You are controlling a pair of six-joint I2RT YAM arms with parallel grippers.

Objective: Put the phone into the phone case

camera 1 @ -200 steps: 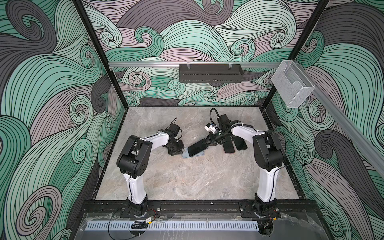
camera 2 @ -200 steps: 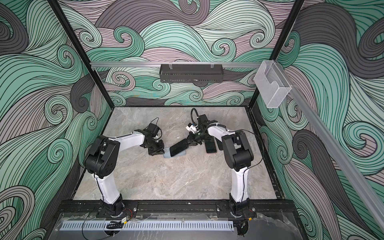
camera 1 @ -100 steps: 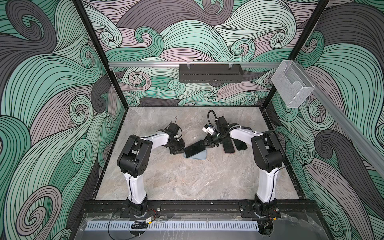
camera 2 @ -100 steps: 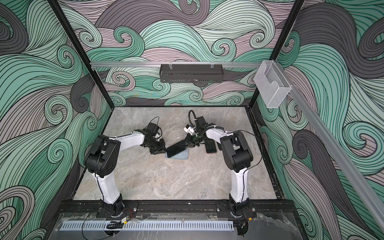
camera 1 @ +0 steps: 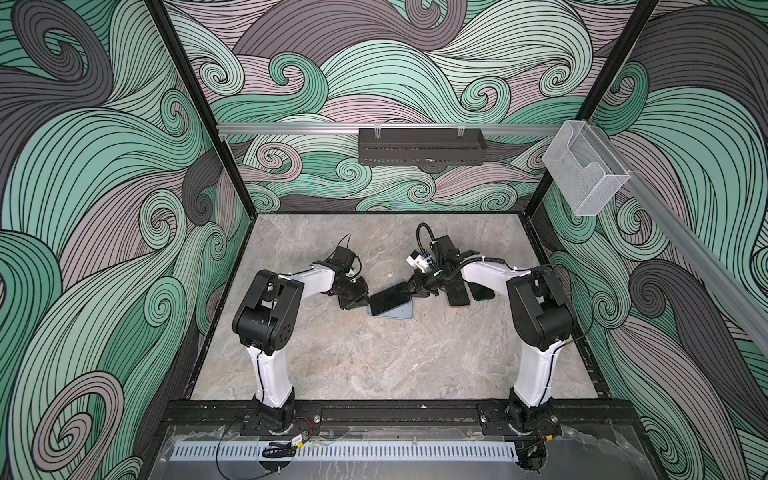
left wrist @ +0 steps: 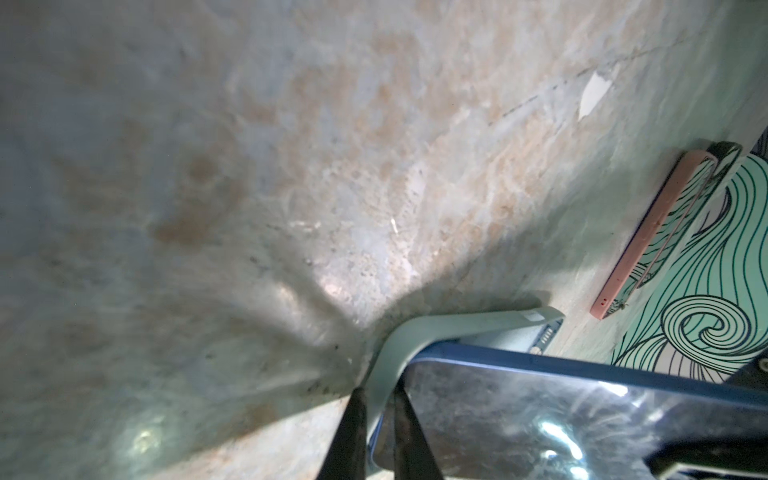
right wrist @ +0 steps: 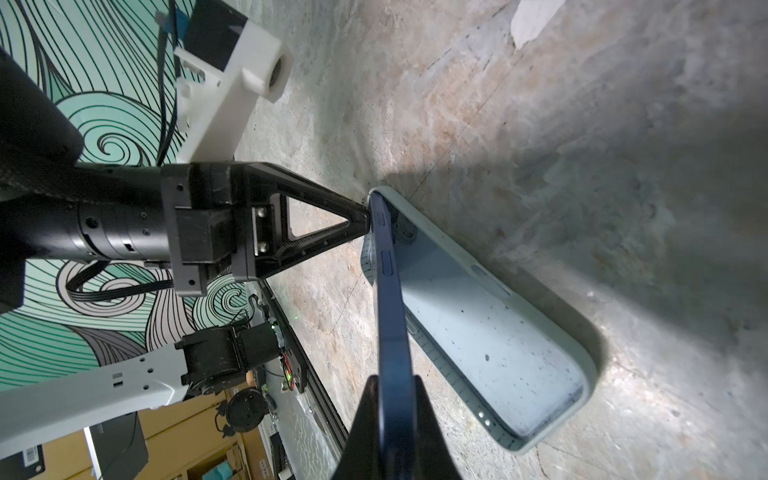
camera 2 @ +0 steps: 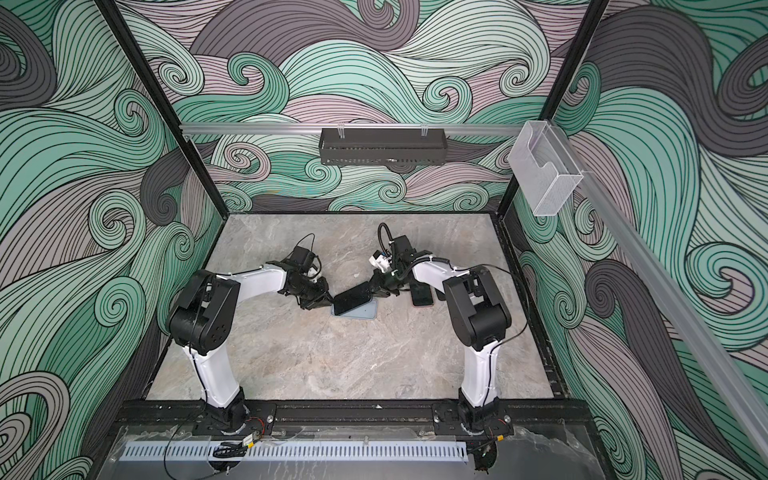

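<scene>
Left tool (camera 1: 365, 301) now on case (camera 1: 400, 313) rim.

Two robot arms, the left arm (camera 1: 307, 282) and the right arm (camera 1: 486, 272); two grippers, the left gripper (camera 1: 365, 300) and the right gripper (camera 1: 410, 292); three phones, namely the blue phone (camera 1: 388, 299), a pink-cased phone (camera 1: 457, 293) and a dark phone (camera 1: 483, 293); two phone cases, the pale blue phone case (camera 1: 401, 312) and the pink case (left wrist: 636, 241); one black wall basket (camera 1: 422, 146); one white wire-mesh bin (camera 1: 582, 170); one white fleck (left wrist: 592, 97) on one marble table (camera 1: 374, 365).
</scene>
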